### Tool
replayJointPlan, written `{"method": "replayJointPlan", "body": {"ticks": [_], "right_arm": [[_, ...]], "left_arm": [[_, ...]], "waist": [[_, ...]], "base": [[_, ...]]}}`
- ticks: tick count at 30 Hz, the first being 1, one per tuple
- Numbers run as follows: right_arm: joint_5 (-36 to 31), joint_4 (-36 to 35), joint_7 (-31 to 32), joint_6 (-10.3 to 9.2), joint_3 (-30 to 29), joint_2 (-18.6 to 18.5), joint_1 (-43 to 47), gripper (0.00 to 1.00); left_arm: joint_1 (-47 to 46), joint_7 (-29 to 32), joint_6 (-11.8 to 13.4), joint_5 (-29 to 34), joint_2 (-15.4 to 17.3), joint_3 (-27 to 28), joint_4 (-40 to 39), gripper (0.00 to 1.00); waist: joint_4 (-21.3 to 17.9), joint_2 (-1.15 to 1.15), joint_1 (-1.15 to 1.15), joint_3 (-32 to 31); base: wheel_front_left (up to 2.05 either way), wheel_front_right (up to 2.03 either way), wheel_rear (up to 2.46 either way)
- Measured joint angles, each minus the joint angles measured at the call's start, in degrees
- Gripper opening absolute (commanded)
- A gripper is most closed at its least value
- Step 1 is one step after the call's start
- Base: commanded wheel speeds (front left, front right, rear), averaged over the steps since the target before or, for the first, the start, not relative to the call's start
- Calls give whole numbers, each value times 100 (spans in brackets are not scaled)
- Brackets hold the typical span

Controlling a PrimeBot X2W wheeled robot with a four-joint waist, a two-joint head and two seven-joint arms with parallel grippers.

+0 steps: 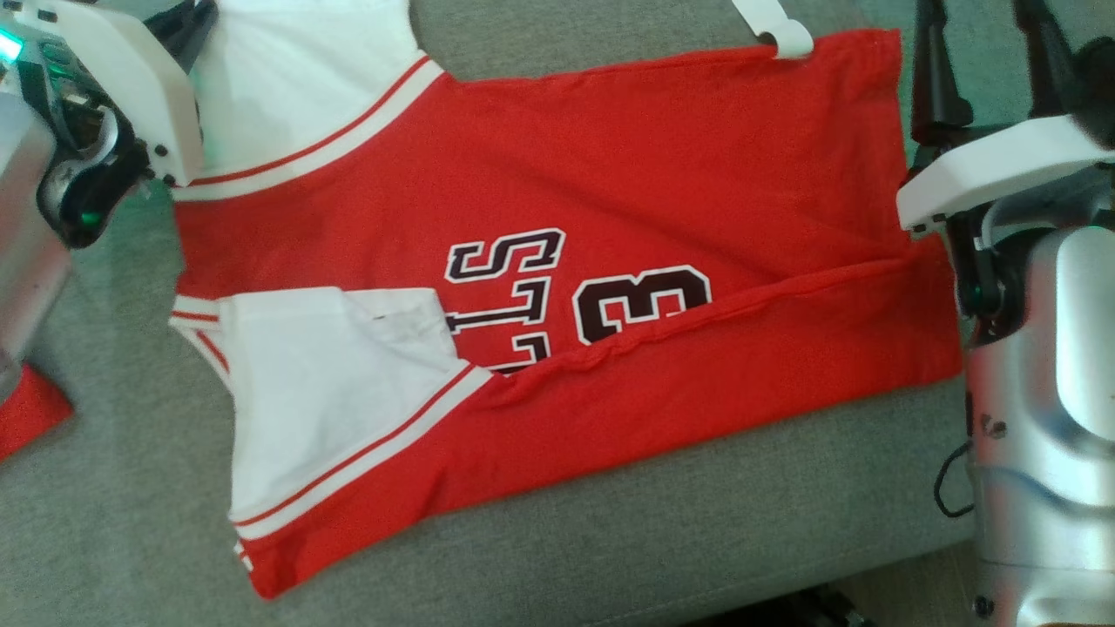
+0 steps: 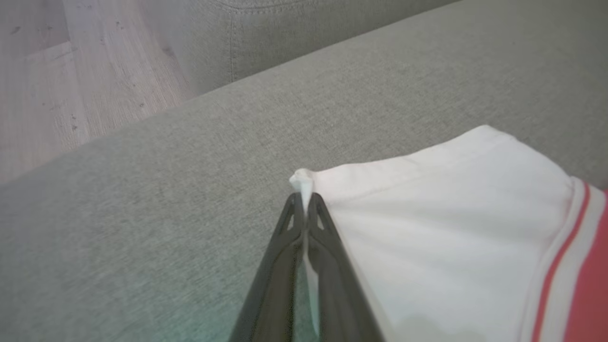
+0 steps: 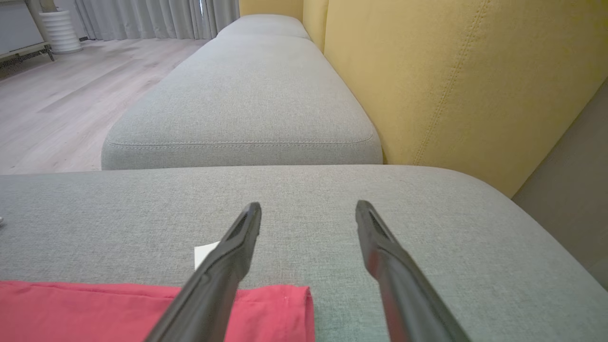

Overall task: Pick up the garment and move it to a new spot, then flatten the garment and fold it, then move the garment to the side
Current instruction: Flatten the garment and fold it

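Note:
The garment (image 1: 540,261) is a red jersey with white sleeves and dark lettering. It lies spread on the grey sofa cushion (image 1: 610,540) with its near long edge folded over. My left gripper (image 2: 305,199) is shut on the corner of the far white sleeve (image 2: 427,213); in the head view it sits at the top left (image 1: 187,26). My right gripper (image 3: 308,211) is open just above the cushion, beside the jersey's red hem corner (image 3: 275,308), with nothing between its fingers. In the head view it stands at the top right (image 1: 989,43).
A small white tag-like piece (image 1: 775,30) lies at the jersey's far hem. Another bit of red cloth (image 1: 26,409) shows at the left edge. A yellow backrest (image 3: 451,85) rises behind the cushion, and wooden floor (image 2: 47,85) lies beyond the sofa's edge.

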Motion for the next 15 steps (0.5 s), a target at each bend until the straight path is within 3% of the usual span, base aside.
{"method": "replayJointPlan", "body": {"ticks": [4, 10, 15], "right_arm": [[-23, 107, 169, 0, 33, -48, 1, 100], [-11, 578, 587, 0, -76, -436, 4, 100], [41, 1124, 829, 0, -176, -743, 3, 100]], "left_arm": [[-8, -525, 0, 57, -64, -96, 43, 0], [-22, -1224, 0, 100, -332, -234, -93, 0], [53, -1486, 0, 159, -366, -444, -489, 0]], "waist": [[134, 0, -1, -131], [447, 1, -2, -432], [751, 0, -2, -660]], "base": [[0, 0, 0], [0, 0, 0], [0, 0, 0]]}}
